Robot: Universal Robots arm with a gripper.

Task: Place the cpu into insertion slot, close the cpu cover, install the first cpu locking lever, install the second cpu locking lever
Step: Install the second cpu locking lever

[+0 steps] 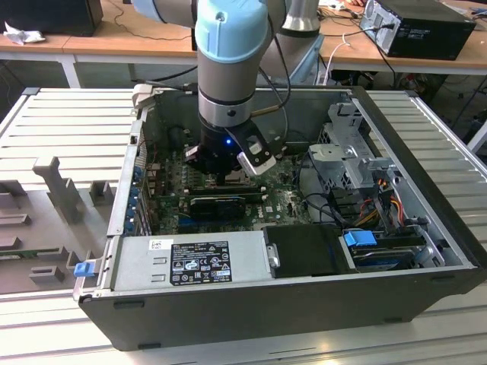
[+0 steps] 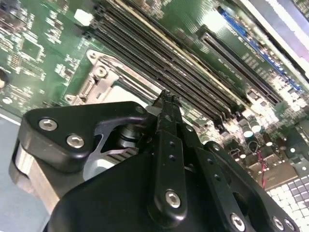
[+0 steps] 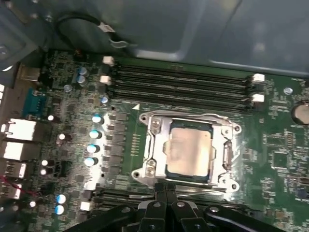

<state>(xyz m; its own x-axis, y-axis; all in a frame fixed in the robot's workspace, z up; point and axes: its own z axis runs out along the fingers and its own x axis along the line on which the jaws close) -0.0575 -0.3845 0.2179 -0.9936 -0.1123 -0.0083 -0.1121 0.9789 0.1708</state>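
Cpu (image 3: 189,148), one, seated under cpu cover (image 3: 219,133)

An open dark computer case (image 1: 251,319) fills the middle of the exterior view, lying on a ribbed pale grey surface (image 1: 68,122). A silver power supply (image 1: 190,258) with a black label sits along its lower edge, and a blue tab (image 1: 82,268) sticks out at the lower left corner. At the right of the frame stands a metal drive cage (image 1: 346,156) with coloured cables (image 1: 384,199) beside it (orange, yellow and black). Grey moulded fixtures (image 1: 57,186) lie at the left. In the first wrist view, four long memory slots (image 3: 178,84) run across the upper middle, and silver-topped capacitors (image 3: 94,133) cluster at the left.
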